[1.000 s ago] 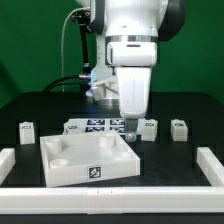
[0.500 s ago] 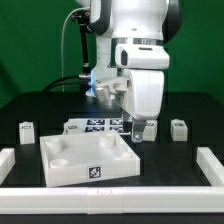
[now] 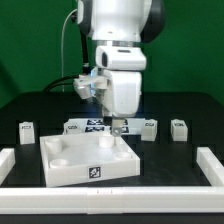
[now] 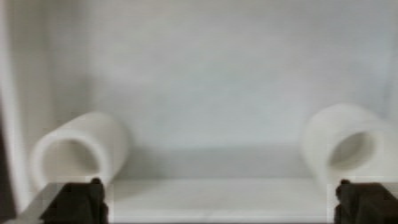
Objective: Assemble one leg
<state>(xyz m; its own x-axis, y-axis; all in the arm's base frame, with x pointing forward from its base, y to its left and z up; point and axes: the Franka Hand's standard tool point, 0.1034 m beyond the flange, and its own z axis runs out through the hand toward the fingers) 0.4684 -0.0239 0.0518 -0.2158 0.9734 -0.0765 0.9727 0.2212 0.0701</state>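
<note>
My gripper [image 3: 118,126] hangs over the back edge of the large white square tray [image 3: 62,174], fingers pointing down. In the wrist view the gripper [image 4: 219,203] is open and empty, its dark fingertips [image 4: 75,201] far apart. Below them lies the tray's white floor [image 4: 214,110] with two round sockets [image 4: 80,155]. Four small white legs stand on the black table: one [image 3: 150,127] just to the exterior view's right of the gripper, one [image 3: 180,127] farther right, one [image 3: 27,129] at the far left, one just behind the tray's back left. No leg shows in the wrist view.
The marker board [image 3: 88,127] lies flat behind the tray, partly hidden by the gripper. A low white rail [image 3: 110,205] runs along the table's front and up both sides. A cable hangs behind the arm.
The arm swung toward the exterior view's right, near the leg there, then back to the left; it now stands over the tray's back edge. The legs have not moved.
</note>
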